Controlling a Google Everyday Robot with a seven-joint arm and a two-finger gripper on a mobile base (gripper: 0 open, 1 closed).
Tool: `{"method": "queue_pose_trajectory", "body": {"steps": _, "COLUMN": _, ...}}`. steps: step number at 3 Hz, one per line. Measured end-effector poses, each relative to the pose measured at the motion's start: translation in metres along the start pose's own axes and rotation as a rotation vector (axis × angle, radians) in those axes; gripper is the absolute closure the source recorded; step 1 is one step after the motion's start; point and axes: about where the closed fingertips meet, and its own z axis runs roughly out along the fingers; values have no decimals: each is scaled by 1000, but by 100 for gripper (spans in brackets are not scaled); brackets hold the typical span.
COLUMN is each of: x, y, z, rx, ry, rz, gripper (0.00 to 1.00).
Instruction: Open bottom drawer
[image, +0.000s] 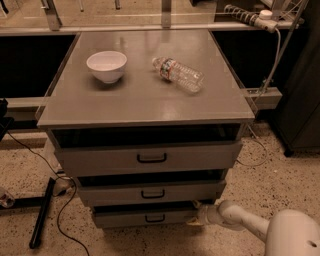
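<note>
Lower right: the robot's white arm, cut off by the frame's btm edge, reaches toward the cabinet, with its claw low at the right end of the bottom drawer. That drawer, the narrowest of three grey fronts, sits nearest the floor under a dark gap. The claw blends into the drawer's corner & shadow, but it is about half open and still closing; whether it grips anything can't be told. The black loop handle at centre front is apart from the claw. On the bench: a white bowl at left and a plastic bottle on its side at right.
</note>
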Motion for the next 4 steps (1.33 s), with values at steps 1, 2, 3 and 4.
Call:
{"method": "queue_pose_trajectory", "body": {"steps": 1, "x": -3, "y": -1, "z": -4, "rx": -2, "ry": 0, "rz": -4, "gripper": 65}}
{"method": "queue_pose_trajectory", "body": {"steps": 2, "x": -6, "y": -4, "z": -9, "rx": -2, "ry": 0, "rz": -4, "gripper": 88}}
{"method": "queue_pose_trajectory", "body": {"steps": 3, "x": -5, "y": -3, "z": -11, "rx": -1, "ry": 0, "rz": -3, "gripper": 100}}
{"method": "queue_pose_trajectory", "body": {"steps": 4, "x": -5, "y": -3, "z": -11, "rx": -1, "ry": 0, "rz": -3, "gripper": 81}}
